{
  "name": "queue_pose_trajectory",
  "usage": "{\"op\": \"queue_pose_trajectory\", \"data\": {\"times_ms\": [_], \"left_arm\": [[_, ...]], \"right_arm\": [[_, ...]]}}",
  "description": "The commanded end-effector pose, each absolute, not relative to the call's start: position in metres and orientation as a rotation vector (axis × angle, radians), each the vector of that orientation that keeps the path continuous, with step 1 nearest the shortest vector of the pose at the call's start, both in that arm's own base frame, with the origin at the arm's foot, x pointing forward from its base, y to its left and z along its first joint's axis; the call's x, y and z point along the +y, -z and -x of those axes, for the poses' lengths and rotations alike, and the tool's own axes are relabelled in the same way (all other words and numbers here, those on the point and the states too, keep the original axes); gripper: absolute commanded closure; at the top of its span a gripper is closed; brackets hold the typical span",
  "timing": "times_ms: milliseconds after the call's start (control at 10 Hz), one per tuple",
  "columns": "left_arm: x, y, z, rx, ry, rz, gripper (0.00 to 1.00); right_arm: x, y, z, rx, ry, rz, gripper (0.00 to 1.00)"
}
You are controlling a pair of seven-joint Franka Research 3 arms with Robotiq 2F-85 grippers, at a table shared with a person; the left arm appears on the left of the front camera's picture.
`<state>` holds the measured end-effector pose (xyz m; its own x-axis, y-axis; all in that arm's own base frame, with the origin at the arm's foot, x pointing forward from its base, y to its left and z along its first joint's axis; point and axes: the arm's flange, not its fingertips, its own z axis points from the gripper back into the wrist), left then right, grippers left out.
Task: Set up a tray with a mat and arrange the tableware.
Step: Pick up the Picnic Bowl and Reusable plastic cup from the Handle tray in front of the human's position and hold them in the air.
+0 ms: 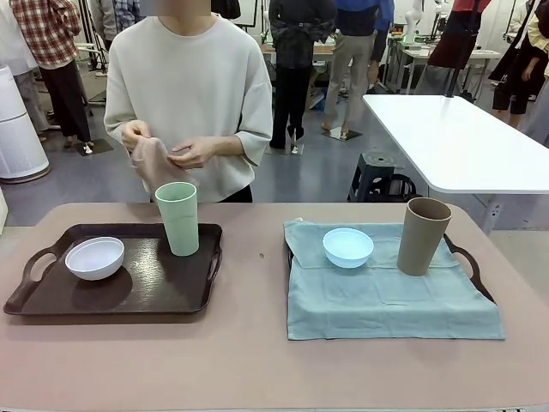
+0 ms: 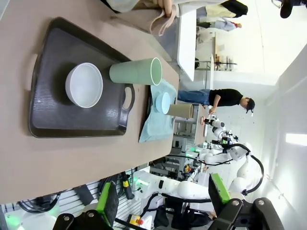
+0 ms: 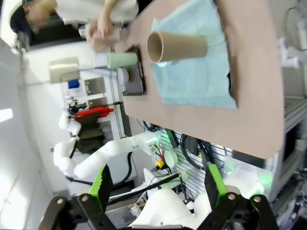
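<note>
Green tumbler [image 1: 179, 219] upright, mouth up | tan tumbler [image 1: 423, 236] likewise (on mat [image 1: 386, 300])

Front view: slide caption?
White bowl, green tumbler on bare tray; blue bowl, brown tumbler on teal mat; person holds a cloth.

Left gripper [image 2: 163, 206] and right gripper [image 3: 157, 191] hold fingers [image 3: 213, 184] spread wide, wrists apparently rolled sideways.

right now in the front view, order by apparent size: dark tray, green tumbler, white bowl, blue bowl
1. dark tray
2. green tumbler
3. white bowl and blue bowl: look about alike, so no ranking
</note>
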<state>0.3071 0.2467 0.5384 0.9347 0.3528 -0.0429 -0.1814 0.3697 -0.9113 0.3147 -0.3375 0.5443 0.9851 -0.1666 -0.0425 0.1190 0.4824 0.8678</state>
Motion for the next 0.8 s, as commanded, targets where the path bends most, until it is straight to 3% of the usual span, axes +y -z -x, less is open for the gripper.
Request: {"op": "queue_pose_trajectory", "data": {"times_ms": [0,400,700], "left_arm": [[0.227,-0.54,-0.314,-0.113,-0.234,1.102,0.0],[0.132,-0.57,-0.323,-0.097,-0.028,0.668,0.0],[0.055,-0.588,-0.321,-0.159,0.05,0.3,0.0]], "right_arm": [[-0.31,-0.557,-0.33,-0.069,-0.024,-1.049,0.0],[-0.146,-0.595,-0.35,-0.208,-0.406,-0.758,0.0],[-0.013,-0.58,-0.355,-0.332,-0.68,-0.662,0.0]]}}
